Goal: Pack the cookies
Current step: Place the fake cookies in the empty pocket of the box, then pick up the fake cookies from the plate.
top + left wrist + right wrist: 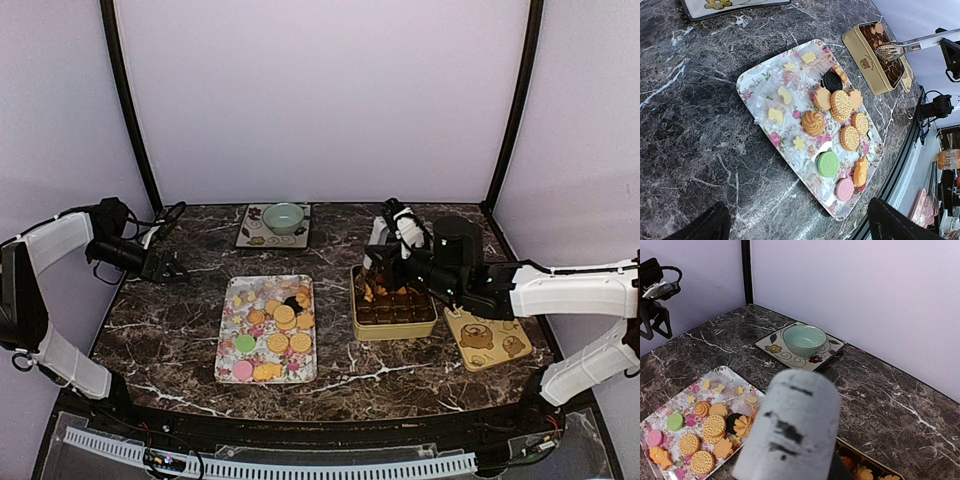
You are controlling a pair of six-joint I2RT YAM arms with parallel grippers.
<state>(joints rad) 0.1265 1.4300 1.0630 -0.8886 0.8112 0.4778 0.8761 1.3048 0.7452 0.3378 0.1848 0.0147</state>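
Observation:
The cookies (283, 318) lie on a floral tray (228, 352) in mid-table: golden round and flower-shaped ones, one dark, one green, one pink. They also show in the left wrist view (841, 105) and the right wrist view (710, 427). A few golden cookies (374, 292) sit in the far-left compartments of a gold tin (357, 325). My right gripper (398, 262) is shut on metal tongs (900, 48) with a white-wrapped handle (790, 430). The tongs' tip hangs over the tin (860, 50). My left gripper (170, 268) is open and empty, left of the tray.
A green bowl (284, 216) stands on a square flowered plate (252, 236) at the back. The tin's bear-printed lid (487, 341) lies right of the tin. The table's front edge runs close by the tray's right side in the left wrist view.

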